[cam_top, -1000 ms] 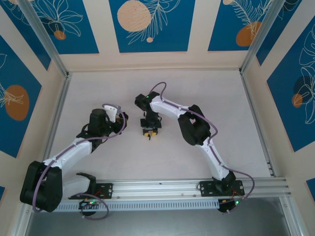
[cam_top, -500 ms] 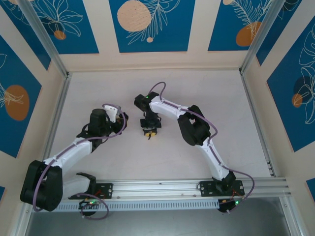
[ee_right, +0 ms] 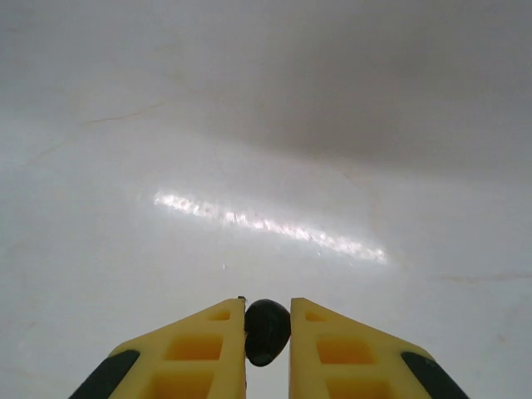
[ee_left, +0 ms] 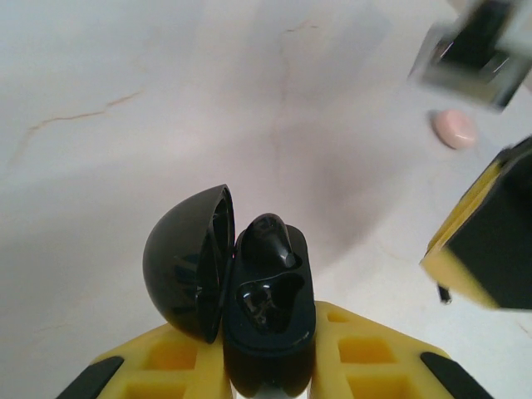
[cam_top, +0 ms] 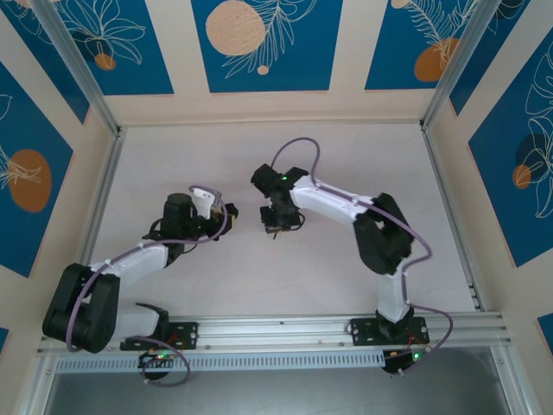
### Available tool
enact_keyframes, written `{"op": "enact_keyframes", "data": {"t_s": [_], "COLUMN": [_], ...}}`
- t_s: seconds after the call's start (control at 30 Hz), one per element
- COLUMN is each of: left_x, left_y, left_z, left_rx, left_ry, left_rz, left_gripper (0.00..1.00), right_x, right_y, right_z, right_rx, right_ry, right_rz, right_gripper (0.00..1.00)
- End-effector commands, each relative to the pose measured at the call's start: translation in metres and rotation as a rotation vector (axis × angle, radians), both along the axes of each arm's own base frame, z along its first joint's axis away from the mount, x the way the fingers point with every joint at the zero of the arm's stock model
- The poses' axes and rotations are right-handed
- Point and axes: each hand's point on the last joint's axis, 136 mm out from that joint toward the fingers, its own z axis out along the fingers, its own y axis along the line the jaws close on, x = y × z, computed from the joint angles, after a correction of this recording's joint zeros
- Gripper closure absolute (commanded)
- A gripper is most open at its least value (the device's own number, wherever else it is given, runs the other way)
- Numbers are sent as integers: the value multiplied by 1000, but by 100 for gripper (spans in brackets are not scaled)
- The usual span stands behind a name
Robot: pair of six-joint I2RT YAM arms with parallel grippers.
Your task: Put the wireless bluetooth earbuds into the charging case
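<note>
In the left wrist view my left gripper is shut on the black charging case, with its yellow fingers on both sides. The lid hangs open to the left. One black earbud sits in the far slot and the near slot is empty. My right gripper is shut on a second black earbud, held above the table. A pale pink rounded thing lies on the table beyond the case. From above, the left gripper and right gripper hang close together mid-table.
The right gripper's yellow finger and wrist block show at the right of the left wrist view, near the pink thing. The pale table is walled by aluminium rails and patterned panels.
The right gripper has closed on the black earbud and swung a little to the right with it, its elbow now further right. The left arm has shifted slightly right, still holding the case.
</note>
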Motion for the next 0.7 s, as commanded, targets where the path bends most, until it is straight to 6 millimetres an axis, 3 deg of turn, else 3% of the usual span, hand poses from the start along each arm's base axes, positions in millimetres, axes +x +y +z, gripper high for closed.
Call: {"op": "enact_keyframes", "data": {"t_s": [0.0, 0.3, 0.47, 0.67], "left_x": [-13, -44, -45, -44], "left_y": [-32, -82, -95, -104], "left_z": [21, 27, 26, 28], "left_rx": [-116, -124, -121, -136], "left_ry": [-96, -256, -281, -284], "left_rz": [-162, -404, -436, -444], "left_gripper": [78, 77, 77, 77], "right_x": [17, 12, 7, 7], "right_y": [-6, -18, -14, 2], "right_z": [33, 86, 105, 113], "right_rx": [48, 133, 176, 197], "right_ry": [-188, -394, -464, -514], "right_rz": [47, 132, 164, 219], "right_gripper": [84, 84, 84, 84]}}
